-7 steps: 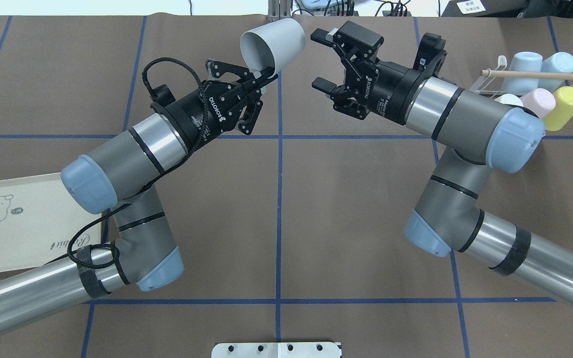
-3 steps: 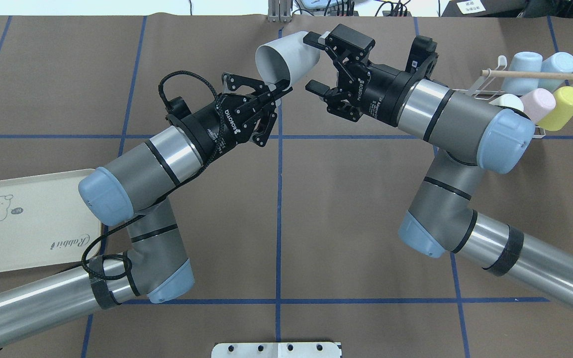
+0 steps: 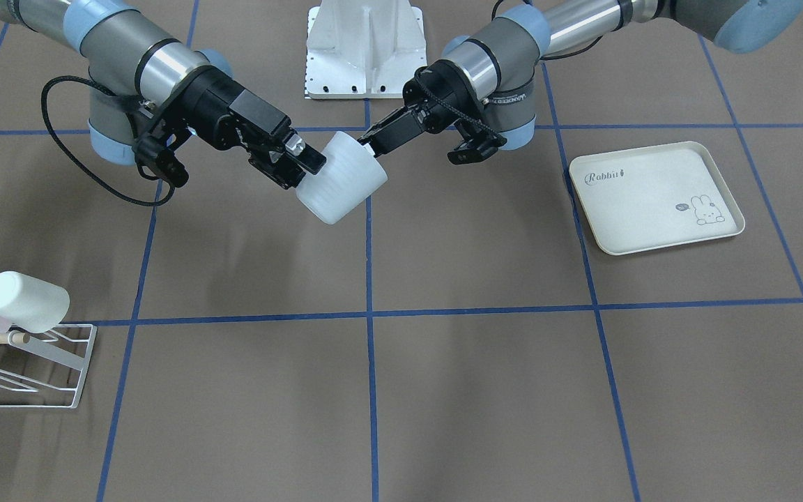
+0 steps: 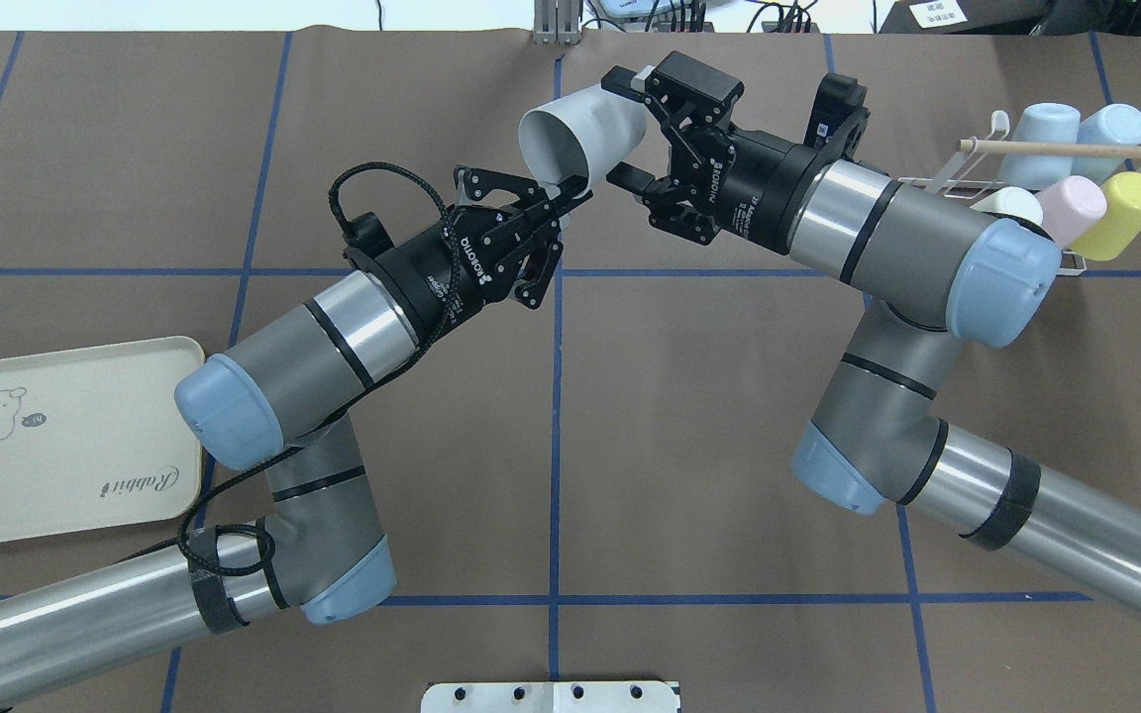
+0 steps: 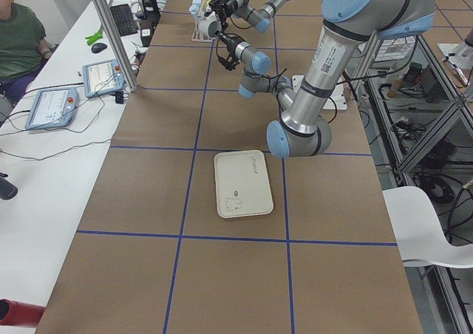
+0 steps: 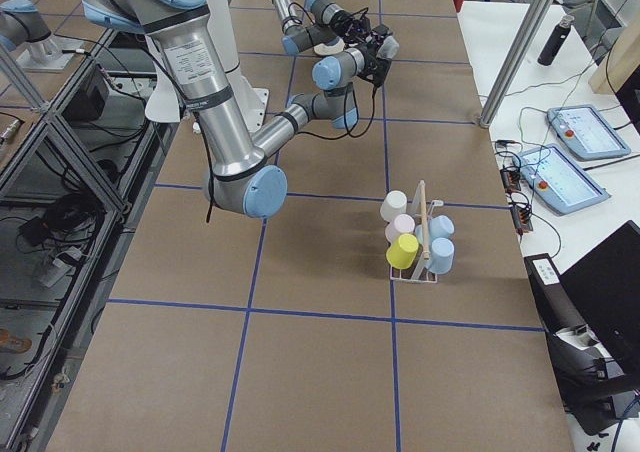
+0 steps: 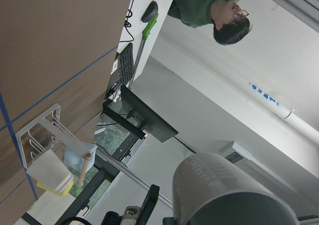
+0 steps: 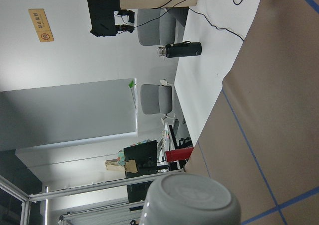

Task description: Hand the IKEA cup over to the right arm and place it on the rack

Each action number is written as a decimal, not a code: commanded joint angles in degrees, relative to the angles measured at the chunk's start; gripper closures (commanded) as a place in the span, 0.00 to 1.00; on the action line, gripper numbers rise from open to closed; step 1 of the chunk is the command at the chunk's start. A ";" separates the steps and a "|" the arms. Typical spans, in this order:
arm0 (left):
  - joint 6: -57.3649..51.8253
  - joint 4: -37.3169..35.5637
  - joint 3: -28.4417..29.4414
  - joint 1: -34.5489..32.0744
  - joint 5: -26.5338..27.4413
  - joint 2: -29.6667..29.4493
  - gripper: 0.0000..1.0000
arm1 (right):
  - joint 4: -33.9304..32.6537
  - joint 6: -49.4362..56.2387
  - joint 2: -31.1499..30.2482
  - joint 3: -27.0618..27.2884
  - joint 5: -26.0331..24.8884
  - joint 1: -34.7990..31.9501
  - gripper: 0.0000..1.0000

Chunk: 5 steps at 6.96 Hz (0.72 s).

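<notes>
The IKEA cup (image 4: 580, 139) is pale grey-white and hangs tilted in the air over the table's far middle. My left gripper (image 4: 570, 190) is shut on its rim, which faces that arm. My right gripper (image 4: 627, 129) is open, one finger on each side of the cup's closed end. In the front-facing view the cup (image 3: 342, 183) hangs between the left gripper (image 3: 372, 144) and the right gripper (image 3: 307, 171). The cup's base (image 8: 192, 200) fills the bottom of the right wrist view. The white wire rack (image 4: 967, 166) with its wooden dowel stands at the far right.
Several cups sit on the rack: light blue ones (image 4: 1046, 129), a pink one (image 4: 1074, 203), a yellow one (image 4: 1117, 213) and a white one (image 3: 25, 300). A cream rabbit-print tray (image 4: 65, 446) lies at the near left. A person sits at a side desk (image 5: 18, 38).
My left arm has carried the cup to the right. The right gripper has barely moved, and its open fingers now straddle the cup's closed end.
</notes>
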<state>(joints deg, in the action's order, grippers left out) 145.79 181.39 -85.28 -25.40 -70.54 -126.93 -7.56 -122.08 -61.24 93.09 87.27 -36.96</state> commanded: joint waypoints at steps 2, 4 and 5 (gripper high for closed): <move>-0.07 0.01 0.03 0.52 0.14 -0.60 1.00 | -0.08 0.00 0.07 -0.45 -0.35 0.05 0.00; -0.07 -0.08 0.03 0.88 0.14 -0.60 1.00 | -0.08 0.00 0.41 -0.72 -0.44 0.05 0.03; 0.02 -0.08 0.11 0.88 0.14 -0.68 1.00 | -0.08 0.00 0.42 -0.81 -0.44 0.05 0.04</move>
<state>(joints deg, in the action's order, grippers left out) 145.74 181.33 -85.22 -24.57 -70.40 -127.55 -7.62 -122.08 -60.93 92.44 86.87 -36.91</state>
